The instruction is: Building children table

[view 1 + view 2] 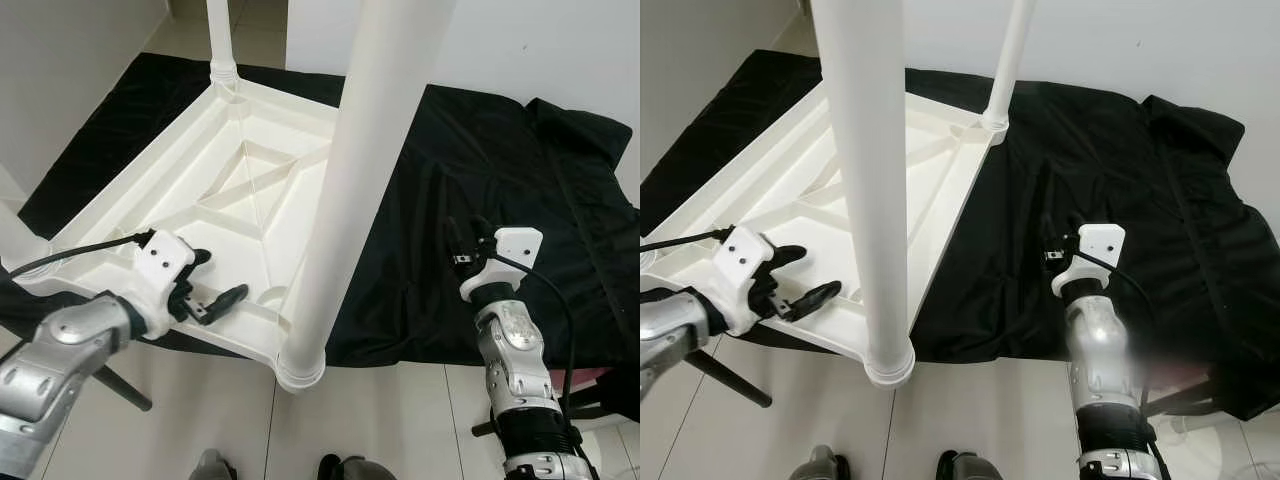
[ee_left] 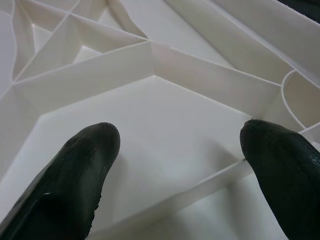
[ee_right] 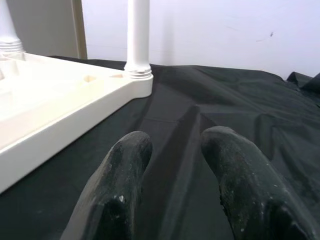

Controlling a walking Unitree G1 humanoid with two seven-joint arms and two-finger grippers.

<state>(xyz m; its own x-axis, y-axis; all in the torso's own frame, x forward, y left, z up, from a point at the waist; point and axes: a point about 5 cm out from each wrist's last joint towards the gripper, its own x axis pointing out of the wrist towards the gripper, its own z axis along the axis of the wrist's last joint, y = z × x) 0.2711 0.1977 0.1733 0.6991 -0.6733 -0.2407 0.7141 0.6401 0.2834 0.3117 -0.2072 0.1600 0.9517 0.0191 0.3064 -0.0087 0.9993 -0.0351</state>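
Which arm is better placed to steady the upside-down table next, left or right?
Probably the left. The left gripper hovers over the ribbed underside of the white table, fingers open, beside the near leg. The right gripper is off to the side above the black cloth, apart from the table.

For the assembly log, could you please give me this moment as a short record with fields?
table top: white plastic table top lying upside down on a black cloth, ribbed underside facing up
legs: near-corner leg and far-corner leg stand upright in their sockets
left gripper: left gripper open, over the ribbed underside near the front edge, holding nothing
right gripper: right gripper open, over the cloth beside the table, holding nothing
floor: pale tiled floor
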